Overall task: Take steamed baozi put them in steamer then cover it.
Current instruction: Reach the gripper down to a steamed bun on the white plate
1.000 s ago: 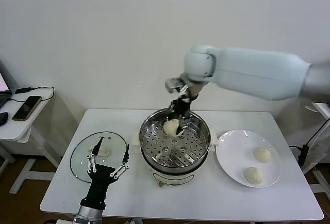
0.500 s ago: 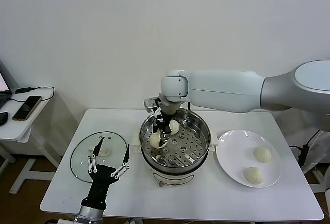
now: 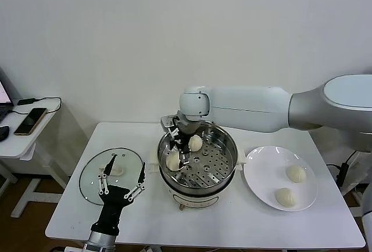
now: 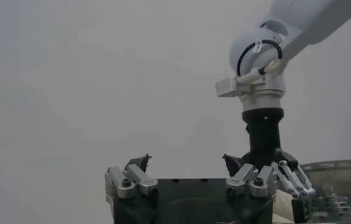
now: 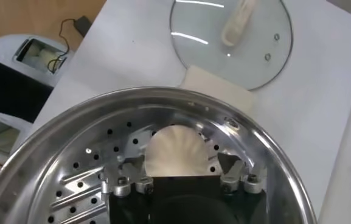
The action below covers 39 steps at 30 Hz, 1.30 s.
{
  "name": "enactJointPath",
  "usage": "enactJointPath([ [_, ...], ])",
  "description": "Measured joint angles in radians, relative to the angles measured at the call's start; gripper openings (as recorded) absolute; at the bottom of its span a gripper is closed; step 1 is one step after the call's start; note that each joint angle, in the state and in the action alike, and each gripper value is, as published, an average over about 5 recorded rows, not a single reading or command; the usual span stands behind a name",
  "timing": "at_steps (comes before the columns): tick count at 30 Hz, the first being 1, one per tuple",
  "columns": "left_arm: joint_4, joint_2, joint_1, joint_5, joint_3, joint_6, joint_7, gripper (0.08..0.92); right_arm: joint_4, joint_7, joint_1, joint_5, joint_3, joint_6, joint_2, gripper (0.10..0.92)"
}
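Right gripper (image 3: 178, 154) inside steamer (image 3: 226, 172), left side, fingers open around bun (image 3: 172, 160). Left gripper (image 3: 122, 181) near cover (image 3: 93, 173), fingers spread.

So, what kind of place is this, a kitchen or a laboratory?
Probably a lab or office test corner, not a kitchen: a plain white folding table against a bare wall, an electric steamer with no kitchen fittings around it, and a side desk with a phone.

Head view: the right gripper (image 3: 177, 149) partly covers one baozi (image 3: 172, 159) in the steamer (image 3: 226, 147); finger contact cannot be told. The left gripper (image 3: 122, 181) overlaps the cover (image 3: 93, 173). Right wrist view: the gripper body hides the bun's lower part, and the steamer rim is cut off at the frame edges.
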Motion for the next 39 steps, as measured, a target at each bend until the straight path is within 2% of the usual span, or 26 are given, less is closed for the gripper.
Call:
enactJointPath([
  [15,-0.008,0.0,-0.004,0.01,0.021,0.005,-0.001,0.823,0.12,-0.203,0.105,-0.136,0.06,0.115,-0.449,0.823],
  [24,-0.025,0.002,0.011,0.017,0.017,0.012,-0.006,0.823,0.125,-0.262,-0.117,-0.309,0.219,0.185,-0.693,0.823],
  [31,-0.033,0.003,0.023,0.02,0.009,0.019,-0.008,0.823,0.111,-0.282,-0.393,-0.424,0.409,0.214,-0.793,0.823],
  [39,-0.043,0.0,0.033,0.023,0.009,0.024,-0.011,0.823,0.072,-0.274,-0.569,-0.498,0.529,0.225,-0.822,0.823],
])
